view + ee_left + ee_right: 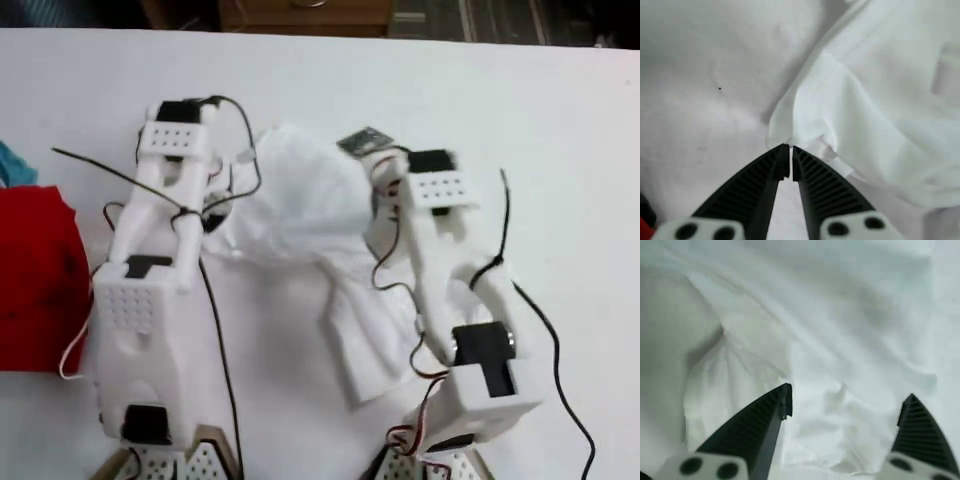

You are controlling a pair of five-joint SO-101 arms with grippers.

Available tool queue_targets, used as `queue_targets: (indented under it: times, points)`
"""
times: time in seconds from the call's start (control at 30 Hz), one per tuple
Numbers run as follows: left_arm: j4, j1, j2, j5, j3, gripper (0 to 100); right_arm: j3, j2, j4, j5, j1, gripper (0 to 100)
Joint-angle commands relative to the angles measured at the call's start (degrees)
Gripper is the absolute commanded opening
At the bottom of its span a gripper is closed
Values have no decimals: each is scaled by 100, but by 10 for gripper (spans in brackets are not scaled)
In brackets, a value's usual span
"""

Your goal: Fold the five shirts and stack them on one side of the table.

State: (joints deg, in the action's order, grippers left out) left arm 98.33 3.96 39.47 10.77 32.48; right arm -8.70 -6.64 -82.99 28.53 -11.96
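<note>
Left end effector [788, 162] pinched shut on the white shirt's [865, 115] edge, right end effector [847, 405] gaped wide above it; a clean fold likely needed both gripping.

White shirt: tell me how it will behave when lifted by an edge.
The white shirt looks floppy: it lies crumpled in soft folds, so it will probably sag from any grip. It seems thin and light: the left gripper appears to pinch just its edge. Pushed, it would likely bunch rather than slide.
</note>
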Motion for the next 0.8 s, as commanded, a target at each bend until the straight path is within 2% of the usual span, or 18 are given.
queue_targets:
  times: [0.0, 0.17, 0.23, 0.3, 0.53, 0.77]
  points:
    - [35, -70, -246, 53, 75, 37, 70, 4, 224, -70, -189, 300]
    - [35, -70, -246, 53, 48, 37, 9, -338, 268, -510, -189, 91]
    - [35, -70, -246, 53, 48, 37, 9, -444, 268, -510, -189, 36]
    - [35, -70, -246, 53, 48, 37, 18, -541, 268, -510, -198, 45]
    - [35, -70, -229, 53, 48, 37, 53, -664, 48, -466, -242, 191]
    - [35, -62, -264, 53, 84, 37, 53, -523, -101, -492, -655, 193]
